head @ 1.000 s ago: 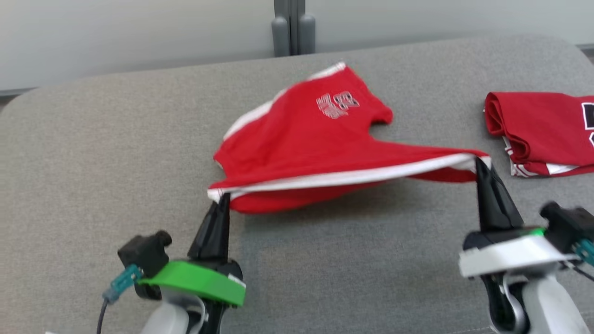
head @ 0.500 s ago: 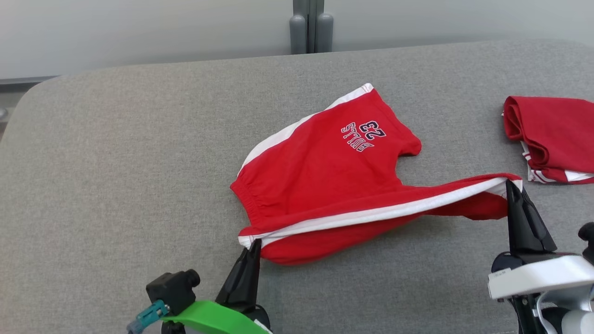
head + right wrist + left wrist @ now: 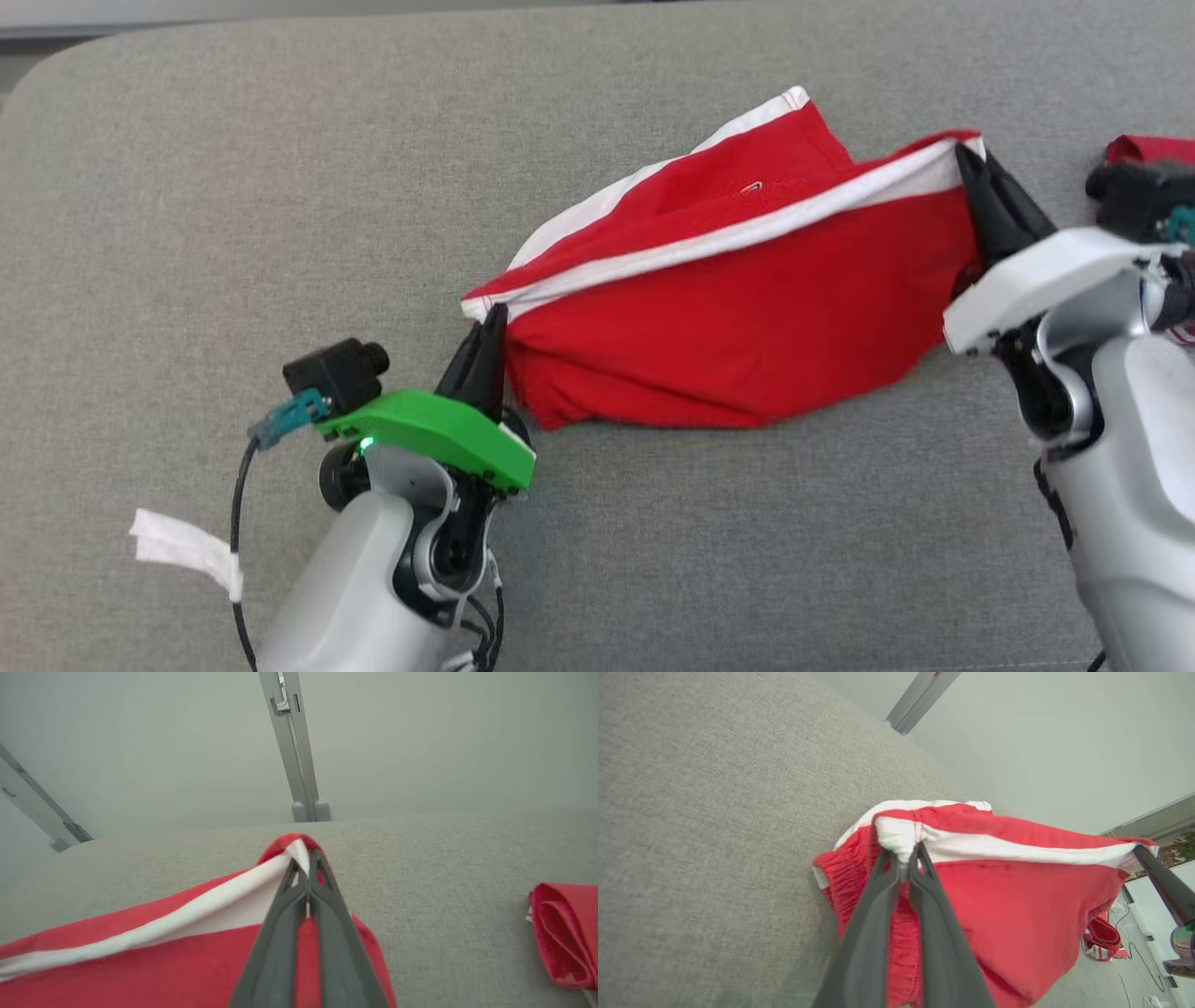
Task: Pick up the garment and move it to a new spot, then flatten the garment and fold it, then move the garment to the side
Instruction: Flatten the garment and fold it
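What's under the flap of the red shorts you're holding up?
Under the raised flap of the red shorts lies their other leg, its white-striped edge peeking out on the grey table. The rest of that leg is partly covered.

The grey tabletop (image 3: 261, 187) lies bare along the whole left part and the near edge, so a gripper could pass freely there. The red shorts (image 3: 747, 317) hang across the middle like a curtain, their white-striped edge pinched at one end by the left gripper (image 3: 493, 317) and at the other by the right gripper (image 3: 963, 157), and their lower edge touches the surface. A folded red garment (image 3: 563, 933) narrows the room near the right gripper, and a grey post (image 3: 292, 756) stands behind the far edge.
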